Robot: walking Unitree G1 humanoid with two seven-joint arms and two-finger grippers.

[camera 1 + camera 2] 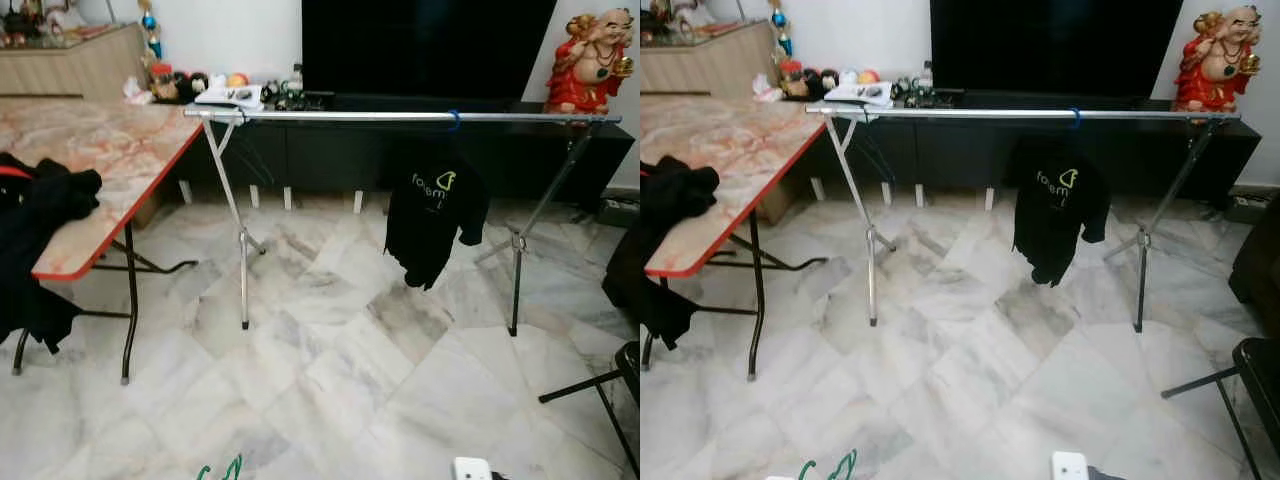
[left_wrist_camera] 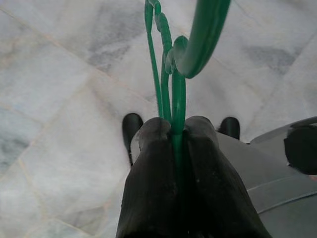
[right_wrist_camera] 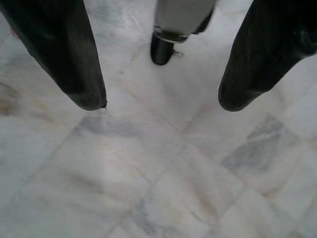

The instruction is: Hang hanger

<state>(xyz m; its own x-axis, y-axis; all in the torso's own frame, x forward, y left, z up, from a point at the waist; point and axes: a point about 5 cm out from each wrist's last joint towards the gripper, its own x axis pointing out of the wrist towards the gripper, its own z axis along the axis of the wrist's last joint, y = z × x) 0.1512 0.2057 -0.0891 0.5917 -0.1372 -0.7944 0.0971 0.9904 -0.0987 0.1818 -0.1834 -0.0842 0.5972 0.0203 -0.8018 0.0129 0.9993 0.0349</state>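
Note:
A green plastic hanger [image 2: 171, 64] is pinched between the two black fingers of my left gripper [image 2: 177, 133], which is shut on it high over the marble floor. The hanger's top [image 1: 222, 470] peeks in at the bottom edge of the left eye view. A long metal drying rack [image 1: 400, 117] stands ahead across the room. A black T-shirt [image 1: 432, 213] hangs from its rail on a blue hanger [image 1: 455, 120]. My right gripper [image 3: 161, 101] hangs open above the floor with nothing between its fingers.
A marble-top folding table [image 1: 110, 150] stands at the left with black clothes [image 1: 40, 210] piled on it. A dark TV cabinet [image 1: 400, 150] and a red figurine [image 1: 590, 62] are behind the rack. A black stand [image 1: 600, 385] sits at the right.

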